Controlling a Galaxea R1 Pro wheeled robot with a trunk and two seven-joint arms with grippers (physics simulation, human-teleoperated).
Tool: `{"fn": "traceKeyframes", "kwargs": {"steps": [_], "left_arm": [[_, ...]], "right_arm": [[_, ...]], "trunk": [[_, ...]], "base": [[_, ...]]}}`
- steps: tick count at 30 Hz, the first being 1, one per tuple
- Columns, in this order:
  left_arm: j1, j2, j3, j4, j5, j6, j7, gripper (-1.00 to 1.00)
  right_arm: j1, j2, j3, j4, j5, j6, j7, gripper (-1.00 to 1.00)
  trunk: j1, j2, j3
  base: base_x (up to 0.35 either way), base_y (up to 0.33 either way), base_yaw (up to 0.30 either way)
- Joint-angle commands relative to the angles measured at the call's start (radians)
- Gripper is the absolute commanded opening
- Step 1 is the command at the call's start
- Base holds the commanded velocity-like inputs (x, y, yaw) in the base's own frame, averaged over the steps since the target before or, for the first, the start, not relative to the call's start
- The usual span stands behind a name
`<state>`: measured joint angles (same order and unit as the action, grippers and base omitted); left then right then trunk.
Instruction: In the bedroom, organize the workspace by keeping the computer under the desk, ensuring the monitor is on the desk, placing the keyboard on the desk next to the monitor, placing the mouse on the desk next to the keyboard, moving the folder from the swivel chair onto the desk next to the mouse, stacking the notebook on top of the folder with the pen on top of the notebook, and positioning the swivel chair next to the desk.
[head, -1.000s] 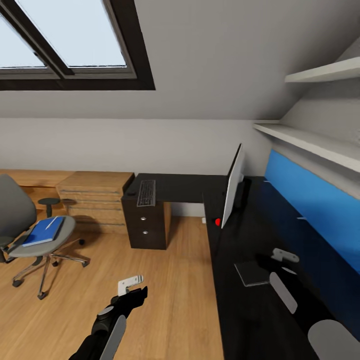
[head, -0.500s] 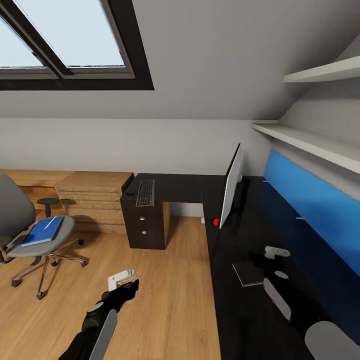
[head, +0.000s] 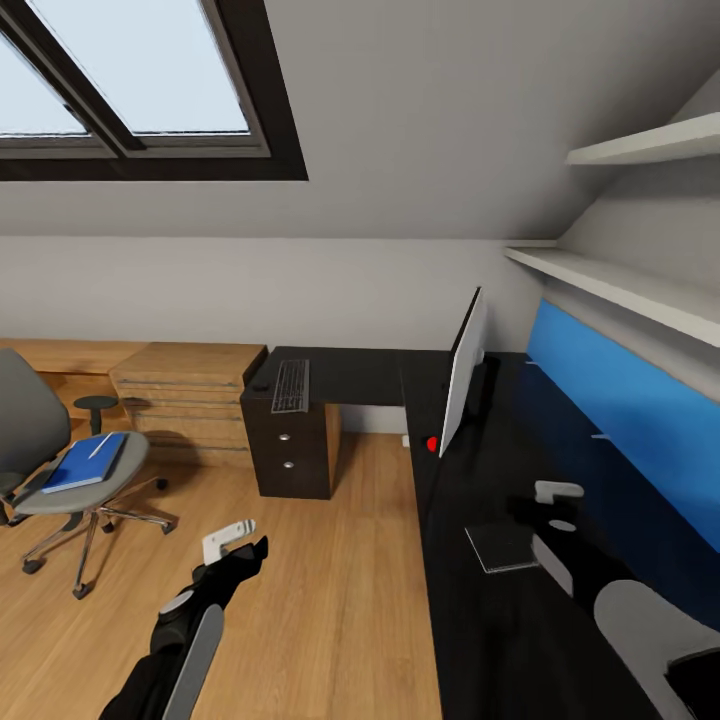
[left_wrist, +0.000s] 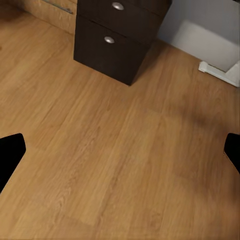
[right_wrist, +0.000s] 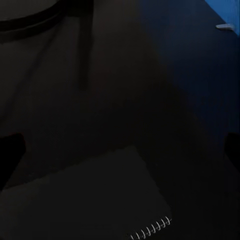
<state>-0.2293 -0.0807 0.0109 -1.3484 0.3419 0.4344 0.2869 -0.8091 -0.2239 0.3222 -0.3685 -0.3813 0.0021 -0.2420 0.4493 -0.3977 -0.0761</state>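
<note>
1. Head view: since a second ago the left pincer (head: 228, 540) has drifted left and slightly up over the wood floor (head: 330, 600); the right pincer (head: 556, 497) has moved slightly forward over the dark surface (head: 480, 640), just past the notebook (head: 505, 546).
2. Left wrist view: both fingertips are seen wide apart at the frame edges, nothing between them, with the drawer unit (left_wrist: 117, 35) ahead.
3. Right wrist view: fingertips likewise spread and empty; the notebook's spiral edge (right_wrist: 150, 231) lies below on the surface.
4. Folder (head: 88, 462) with the pen (head: 101, 445) on it is left on the swivel chair (head: 70, 480), well apart from both pincers.
5. Keyboard (head: 291, 385) sits on the far wing, monitor (head: 463, 372) upright, small red object (head: 432, 444) by its base.
6. Judgement: nothing is grasped yet; the arm shifts suggest repositioning, probably toward the chair for the folder.
</note>
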Motion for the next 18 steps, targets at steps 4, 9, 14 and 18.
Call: {"fn": "traceKeyframes", "kwargs": {"steps": [4,9,14,18], "left_arm": [[-0.001,-0.001,0.001,-0.026,0.012,0.004,0.006,1.00],[0.000,-0.001,0.000,-0.067,0.010,0.003,0.007,1.00],[0.001,-0.002,0.000,-0.076,0.011,0.004,0.006,1.00],[0.001,-0.002,0.000,-0.080,0.012,0.004,0.006,1.00]], "right_arm": [[-0.051,-0.001,0.008,0.066,-0.012,0.002,0.004,1.00],[-0.085,0.001,0.008,0.117,-0.015,0.005,0.010,1.00],[-0.093,0.003,0.007,0.136,-0.016,0.023,0.024,1.00],[-0.094,0.004,0.005,0.141,-0.016,0.037,0.050,1.00]], "trunk": [[0.001,-0.002,-0.002],[0.001,-0.002,-0.002],[0.001,-0.002,-0.002],[0.001,-0.002,-0.002]], "base": [[0.002,0.000,0.000],[0.190,-0.024,0.000],[0.232,-0.039,0.000],[0.083,-0.011,0.000]]}}
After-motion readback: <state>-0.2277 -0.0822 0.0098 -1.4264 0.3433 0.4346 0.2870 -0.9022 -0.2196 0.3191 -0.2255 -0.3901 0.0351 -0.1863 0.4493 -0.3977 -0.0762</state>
